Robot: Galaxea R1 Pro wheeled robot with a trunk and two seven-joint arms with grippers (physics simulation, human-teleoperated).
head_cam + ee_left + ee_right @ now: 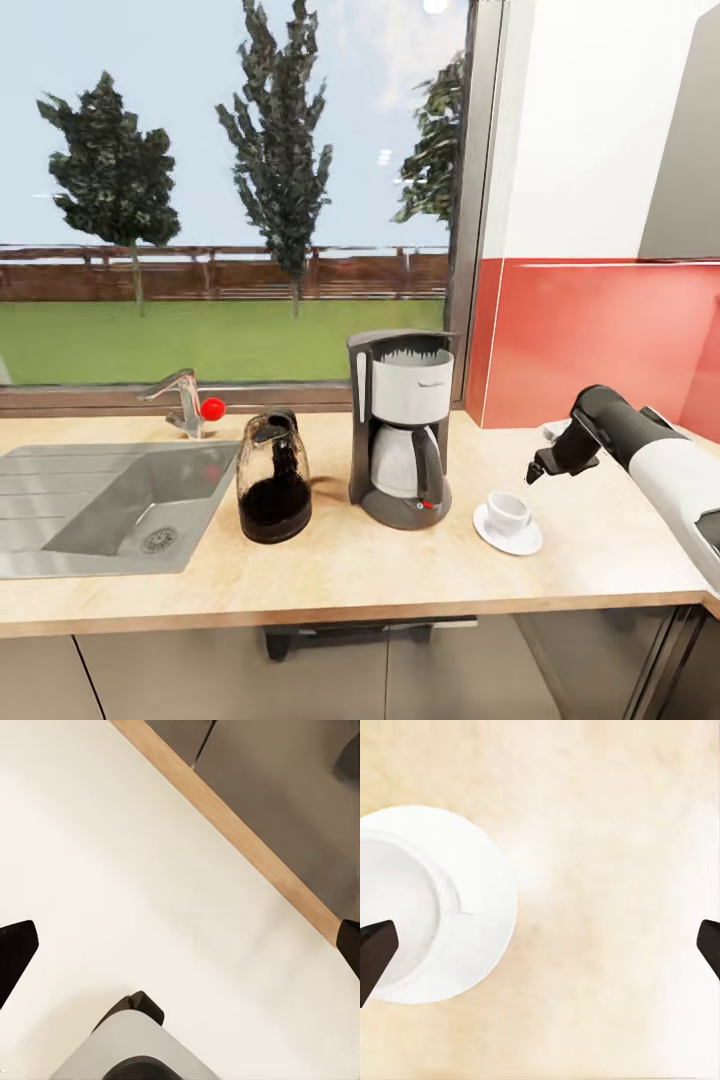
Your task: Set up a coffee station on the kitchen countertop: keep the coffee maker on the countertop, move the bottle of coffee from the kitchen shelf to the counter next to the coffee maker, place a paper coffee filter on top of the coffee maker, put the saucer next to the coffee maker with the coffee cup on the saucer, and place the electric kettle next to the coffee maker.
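On the kitchen countertop (600, 560), most of the coffee station looks assembled already. The coffee maker (402, 428) stands upright near the window corner, the electric kettle (273, 477) sits just beside it on the sink (60, 520) side, and on its other side the saucer (508, 535) lies flat with the coffee cup (508, 512) resting on it — four of the five placements, by the look of it, are done. The right wrist view bears this out, with the cup (394, 915) seated on the saucer (480, 922) and bare wood-grain worktop beyond. The right gripper (545, 467) hangs in the air above the counter, near the cup and saucer and to the wall side of them but apart from both; its fingertips (375, 952) sit at the far edges of its own camera view with nothing between them, so the fingers are spread wide and hold nothing. The left gripper's fingertips (15, 952) likewise stand well apart and empty, over a pale surface with a strip of wooden counter edge (232, 829) crossing its view. What seems to be left is the bottle of coffee, which I cannot find on the counter; the paper coffee filter is in already — the top of the coffee maker shows its white pleated edge, and something small and pale lies on the counter behind the right arm (640, 440), too hidden to name.
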